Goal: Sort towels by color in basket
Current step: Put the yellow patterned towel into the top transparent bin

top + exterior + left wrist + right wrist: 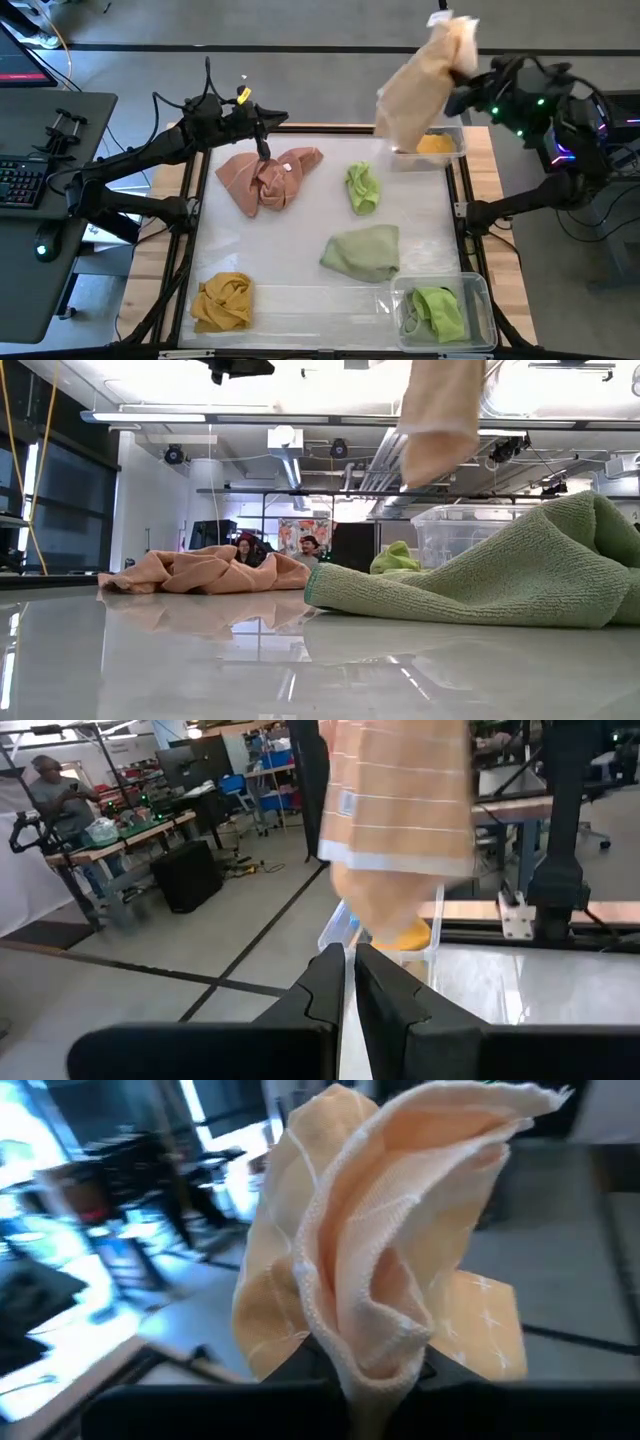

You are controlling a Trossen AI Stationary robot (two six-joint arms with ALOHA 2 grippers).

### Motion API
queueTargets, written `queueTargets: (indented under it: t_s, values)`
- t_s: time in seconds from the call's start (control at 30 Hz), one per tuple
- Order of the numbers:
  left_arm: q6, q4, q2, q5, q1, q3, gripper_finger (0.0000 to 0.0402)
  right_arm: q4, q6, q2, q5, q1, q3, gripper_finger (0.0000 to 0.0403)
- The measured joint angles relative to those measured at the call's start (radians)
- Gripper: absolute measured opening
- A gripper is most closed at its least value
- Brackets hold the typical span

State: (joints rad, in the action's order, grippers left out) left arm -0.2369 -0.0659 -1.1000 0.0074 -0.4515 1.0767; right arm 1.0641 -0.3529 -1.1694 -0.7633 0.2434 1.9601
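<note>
The left gripper [264,135] hangs over the far-left part of the table [300,300], high above the pink towels [268,178], its fingers [385,1005] closed together on nothing. Those pink towels lie in a crumpled heap near the far edge, left of centre; from the low camera they show as a salmon mound [205,572] behind the green cloth. At the near-left corner sits a bunched mustard towel [222,301].

Toward the middle, a small bright-green towel [362,187] lies rumpled, and nearer the front a larger pale-green towel [364,252] lies spread; it fills the right side of the low view [520,575].

At the near-right corner a clear bin [478,290] holds a green towel [440,312]. At the far-right corner a second clear bin [452,157] holds a yellow towel [436,144].

The right gripper [462,80] is raised beyond the table's far-right corner, clamped on a peach towel [420,90], which hangs down from it over the far bin. The wrist camera shows the peach cloth [380,1250] folded and pinched at the fingers.

People [276,549] sit in the room behind the table.
</note>
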Motion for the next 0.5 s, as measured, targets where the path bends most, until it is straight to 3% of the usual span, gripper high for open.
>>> queueTargets:
  t_s: [0.13, 0.3, 0.5]
  values:
    - [0.020, 0.027, 0.000, -0.001, 0.000, 0.000, 0.0016, 0.078, 0.027, 0.000, 0.025, 0.102, -0.010, 0.0010]
    - [0.018, 0.035, 0.000, -0.001, 0.000, 0.000, 0.0016, 0.188, -0.056, -0.008, 0.204, 0.256, -0.145, 0.0009]
    - [0.019, 0.050, -0.017, -0.001, 0.000, 0.001, 0.0016, -0.072, 0.037, -0.009, 0.268, 0.332, -0.463, 0.0016]
